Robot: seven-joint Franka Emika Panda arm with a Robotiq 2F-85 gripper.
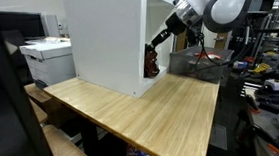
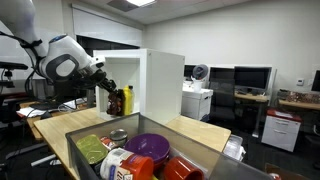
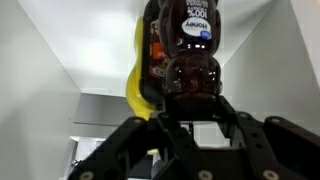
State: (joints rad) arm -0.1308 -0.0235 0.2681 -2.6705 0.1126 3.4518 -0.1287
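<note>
My gripper [image 3: 190,108] is shut on a dark bear-shaped honey bottle [image 3: 185,50], held by its top; the wrist view shows it upside down. Another dark bottle sits right beside the bottle, with a yellow object beyond it. In both exterior views the gripper [image 1: 157,46] [image 2: 107,87] reaches into the open side of a white box-like cabinet [image 1: 106,35] [image 2: 160,80] standing on a wooden table [image 1: 143,118]. The bottle [image 1: 150,63] [image 2: 114,102] is at the cabinet opening, near the tabletop, with the other dark bottle next to it.
A grey bin [image 2: 205,148] in the foreground holds purple, red and green bowls and a can. A storage box [image 1: 48,57] stands behind the table. Desks with monitors [image 2: 250,78] and lab clutter [image 1: 265,73] surround the table.
</note>
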